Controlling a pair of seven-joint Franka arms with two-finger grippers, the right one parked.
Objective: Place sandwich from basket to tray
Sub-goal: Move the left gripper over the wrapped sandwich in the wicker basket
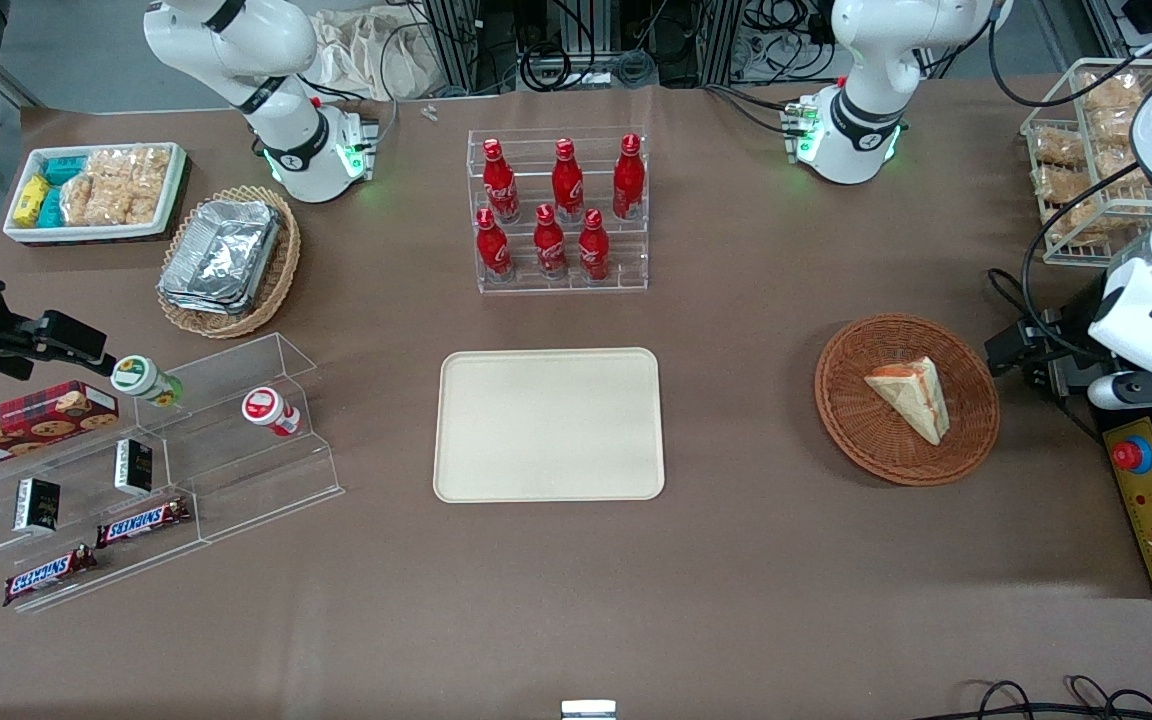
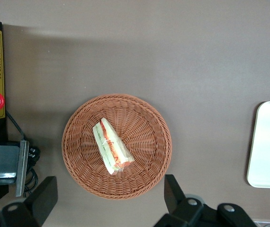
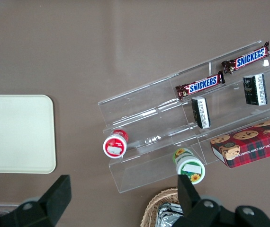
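Sandwich lying flat in basket, tip pointing toward front camera, claw spread wide above, tray beside.

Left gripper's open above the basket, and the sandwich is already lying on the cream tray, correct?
Not quite. The sandwich is in the basket, not on the tray, which holds nothing; the front view shows this and the left wrist view confirms it. The rest holds: the left gripper is open above the basket.
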